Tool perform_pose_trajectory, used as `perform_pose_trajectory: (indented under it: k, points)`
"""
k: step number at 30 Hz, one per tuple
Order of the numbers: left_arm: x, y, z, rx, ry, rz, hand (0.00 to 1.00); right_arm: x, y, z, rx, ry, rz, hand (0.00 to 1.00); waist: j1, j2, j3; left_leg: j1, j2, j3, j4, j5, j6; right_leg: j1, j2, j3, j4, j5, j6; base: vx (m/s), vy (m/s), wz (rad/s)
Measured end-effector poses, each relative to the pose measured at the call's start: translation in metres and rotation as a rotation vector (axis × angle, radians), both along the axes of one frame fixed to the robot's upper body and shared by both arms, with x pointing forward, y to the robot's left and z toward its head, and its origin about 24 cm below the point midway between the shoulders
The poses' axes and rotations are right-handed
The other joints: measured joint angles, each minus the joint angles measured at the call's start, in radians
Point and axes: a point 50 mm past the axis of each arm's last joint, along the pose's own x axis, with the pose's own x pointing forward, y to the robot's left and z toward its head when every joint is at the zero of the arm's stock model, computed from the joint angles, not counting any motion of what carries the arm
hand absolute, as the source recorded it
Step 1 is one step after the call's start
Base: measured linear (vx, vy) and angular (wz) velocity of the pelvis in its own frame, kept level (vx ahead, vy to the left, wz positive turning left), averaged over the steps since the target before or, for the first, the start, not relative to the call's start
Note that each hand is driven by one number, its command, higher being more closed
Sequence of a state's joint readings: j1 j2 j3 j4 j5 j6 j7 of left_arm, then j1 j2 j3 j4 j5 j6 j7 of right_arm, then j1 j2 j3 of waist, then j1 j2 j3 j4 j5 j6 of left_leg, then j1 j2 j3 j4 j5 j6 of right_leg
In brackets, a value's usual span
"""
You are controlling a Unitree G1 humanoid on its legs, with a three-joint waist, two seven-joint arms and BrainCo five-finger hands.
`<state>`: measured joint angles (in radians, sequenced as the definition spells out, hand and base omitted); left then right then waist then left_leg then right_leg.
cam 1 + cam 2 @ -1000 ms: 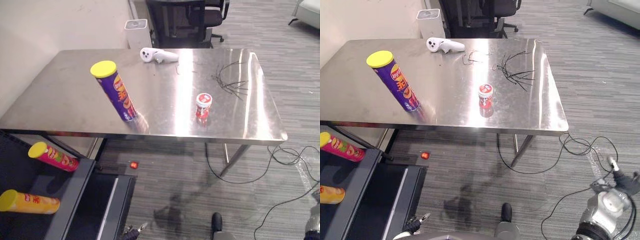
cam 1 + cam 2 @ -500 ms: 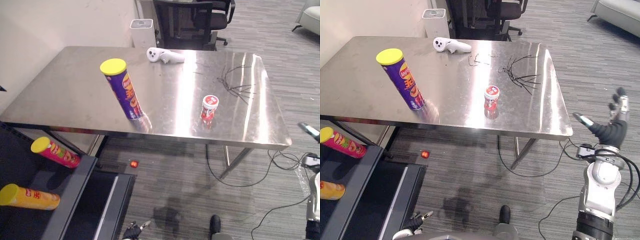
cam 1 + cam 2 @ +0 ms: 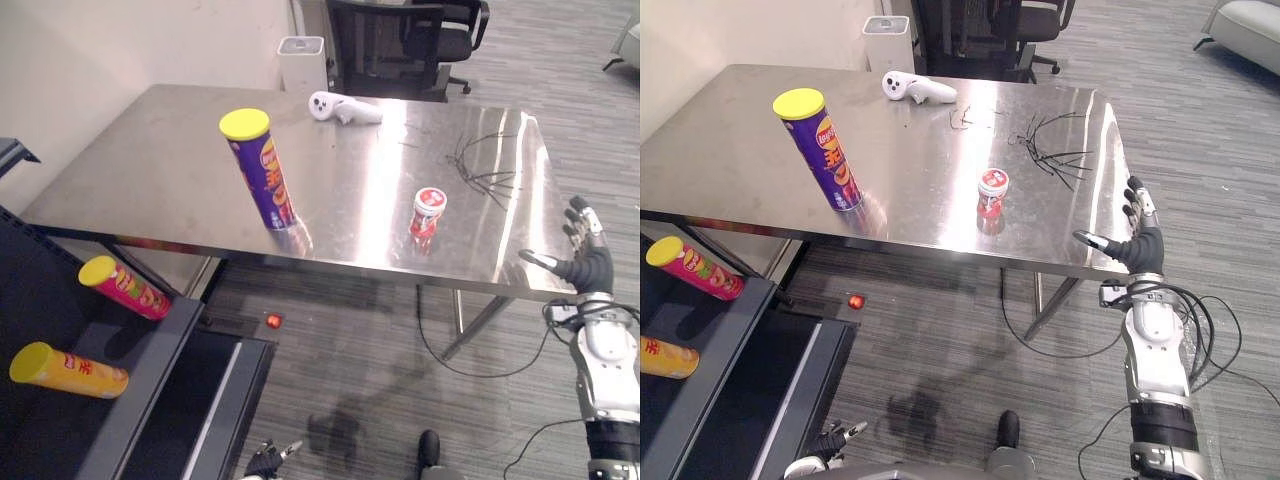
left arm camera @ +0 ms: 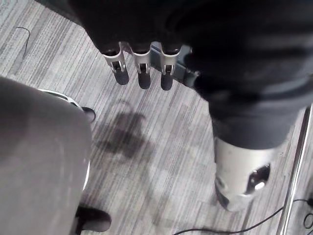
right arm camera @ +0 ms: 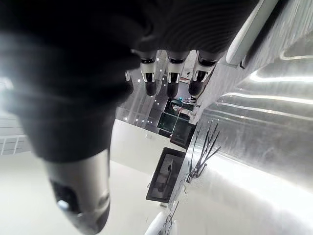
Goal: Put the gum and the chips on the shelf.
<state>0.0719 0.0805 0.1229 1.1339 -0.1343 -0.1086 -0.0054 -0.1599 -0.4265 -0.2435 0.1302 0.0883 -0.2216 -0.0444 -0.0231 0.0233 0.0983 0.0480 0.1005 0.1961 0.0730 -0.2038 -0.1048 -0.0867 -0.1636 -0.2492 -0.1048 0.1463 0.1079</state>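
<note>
A purple chips can (image 3: 262,170) with a yellow lid stands upright on the steel table (image 3: 150,170), near its front edge. The gum (image 3: 428,212), a small red tub with a white lid, stands to the right of it. My right hand (image 3: 1137,240) is raised just off the table's near right corner, open with straight fingers and holding nothing. It is well to the right of the gum. In the left wrist view my left hand (image 4: 142,73) hangs open over the floor. The dark shelf (image 3: 150,370) is at the lower left.
A pink can (image 3: 125,287) and an orange can (image 3: 68,368) stand on the shelf. A white controller (image 3: 343,108) and black wires (image 3: 480,165) lie at the table's far side. Behind are an office chair (image 3: 400,45) and a white bin (image 3: 303,62). A small red thing (image 3: 272,321) lies on the floor.
My right hand has risen from low at the right to beside the table's near right corner. The camera has shifted; the can and gum stay in place.
</note>
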Motion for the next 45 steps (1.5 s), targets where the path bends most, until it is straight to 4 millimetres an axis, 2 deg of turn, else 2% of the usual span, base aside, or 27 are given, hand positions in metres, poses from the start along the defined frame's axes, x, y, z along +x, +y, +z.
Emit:
perform_pose_trajectory:
  k: [11, 17, 20, 28, 33, 44, 45]
  points:
    - [0.002, 0.000, 0.000, 0.008, -0.003, 0.004, 0.00, 0.025, 0.014, -0.004, 0.082, 0.012, 0.012, 0.00, 0.010, -0.001, 0.002, -0.014, 0.000, -0.022, -0.001, 0.001, 0.001, 0.002, -0.001, -0.017, -0.001, 0.000, -0.001, -0.01, -0.010, 0.04]
    - [0.008, 0.001, 0.002, 0.017, -0.024, 0.009, 0.00, 0.034, 0.016, -0.002, 0.108, 0.016, 0.002, 0.00, 0.024, -0.002, 0.027, -0.027, -0.001, -0.044, 0.000, 0.003, 0.004, 0.001, -0.002, -0.032, -0.001, 0.000, -0.001, -0.01, -0.019, 0.08]
    - [0.011, 0.002, 0.004, 0.023, -0.039, 0.011, 0.00, 0.043, 0.025, -0.001, 0.103, 0.025, 0.033, 0.00, 0.027, -0.003, 0.042, -0.027, -0.001, -0.046, 0.000, 0.003, 0.004, 0.001, -0.003, -0.034, -0.001, 0.000, -0.001, 0.00, -0.006, 0.02]
    - [0.016, 0.004, 0.006, 0.035, -0.058, 0.017, 0.00, 0.050, 0.043, 0.002, 0.114, 0.019, 0.088, 0.00, 0.031, -0.016, 0.066, -0.030, -0.012, -0.066, -0.001, 0.006, 0.008, 0.004, -0.015, -0.045, -0.001, 0.001, -0.001, 0.01, -0.001, 0.06]
    - [0.023, 0.003, 0.007, 0.037, -0.074, 0.015, 0.00, 0.054, 0.048, 0.007, 0.118, 0.006, 0.103, 0.00, 0.052, -0.020, 0.083, -0.032, -0.013, -0.071, -0.001, 0.007, 0.010, 0.004, -0.016, -0.047, -0.001, 0.001, -0.001, -0.01, -0.011, 0.03]
    - [0.024, 0.005, 0.008, 0.045, -0.078, 0.025, 0.00, 0.061, 0.061, 0.017, 0.126, -0.027, 0.130, 0.00, 0.054, -0.026, 0.089, -0.042, -0.013, -0.077, 0.000, 0.007, 0.010, 0.003, -0.018, -0.054, -0.001, 0.001, -0.001, -0.01, -0.013, 0.02]
    - [0.025, 0.005, 0.009, 0.046, -0.086, 0.026, 0.00, 0.063, 0.063, 0.020, 0.135, -0.041, 0.129, 1.00, 0.055, -0.028, 0.099, -0.044, -0.014, -0.077, 0.000, 0.007, 0.011, 0.003, -0.018, -0.053, -0.001, 0.001, -0.001, -0.03, -0.024, 0.00]
